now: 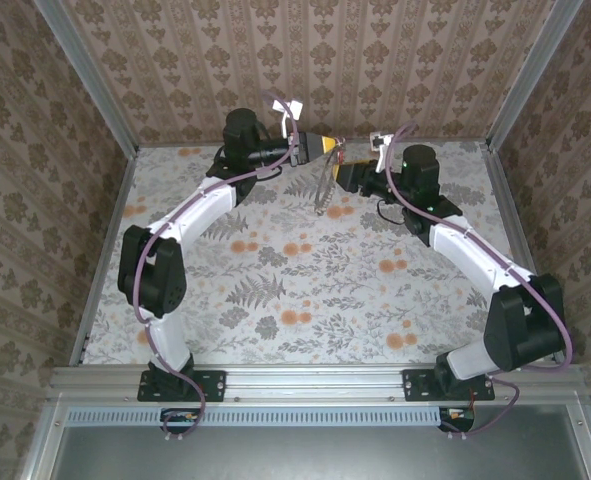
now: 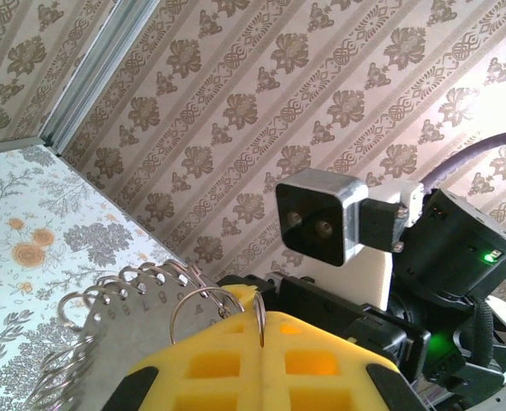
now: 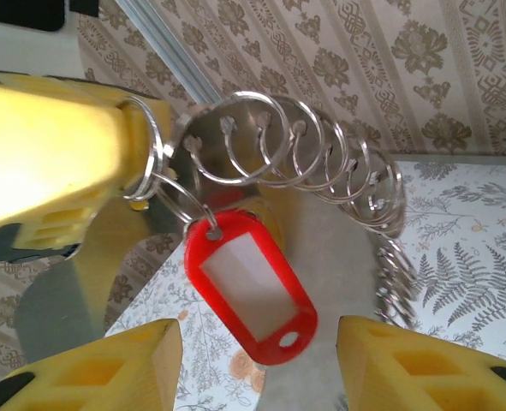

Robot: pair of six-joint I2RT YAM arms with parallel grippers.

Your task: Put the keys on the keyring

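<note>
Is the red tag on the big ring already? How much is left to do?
Nearly done, it looks. Done: the red key tag hangs from a small split ring beside the keyring and its row of loops. In hand: the left gripper is shut on that small ring, holding everything up; the right gripper is open around the tag, not touching. Left: I can't tell whether more keys remain.

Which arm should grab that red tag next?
Right, probably: the right end effector stands open around the red tag, while the left end effector is shut holding the keyring.
</note>
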